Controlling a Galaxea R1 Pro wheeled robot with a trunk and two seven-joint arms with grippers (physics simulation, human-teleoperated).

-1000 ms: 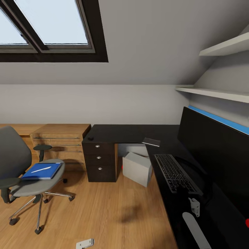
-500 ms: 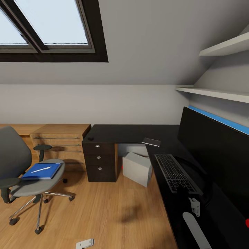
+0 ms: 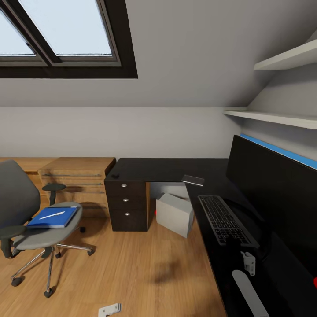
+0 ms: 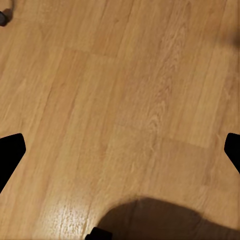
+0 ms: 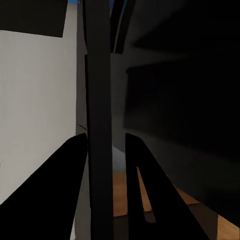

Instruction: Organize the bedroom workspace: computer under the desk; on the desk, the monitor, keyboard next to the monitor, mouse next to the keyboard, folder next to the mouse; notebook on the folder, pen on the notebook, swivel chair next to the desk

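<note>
Almost nothing has moved since the earlier frames: the head view has only drifted a touch, and the objects lie as they did. From the head camera, the monitor [image 3: 275, 193] stands on the desk [image 3: 163, 169] with the keyboard [image 3: 224, 219] lying just in front of it, the notebook [image 3: 193, 180] rests flat near the desk's inner corner, and the computer [image 3: 175, 214] sits on the floor under the desk. Well apart to the left, the swivel chair [image 3: 31, 220] carries the folder [image 3: 53, 217] on its seat with the pen [image 3: 52, 215] lying on top of it. In the left wrist view, the left gripper [image 4: 120, 150] hangs over bare wooden floor [image 4: 125, 90] with its fingers spread wide and nothing between them. In the right wrist view, the right gripper [image 5: 106, 150] appears clamped on the keyboard's thin edge, its two dark fingers pressing either side of it. Judging from that grip, the risk lies in letting go or pulling away carelessly: a sideways tug could knock the keyboard into the tall screen, and the pen could roll off the folder when lifted.
</note>
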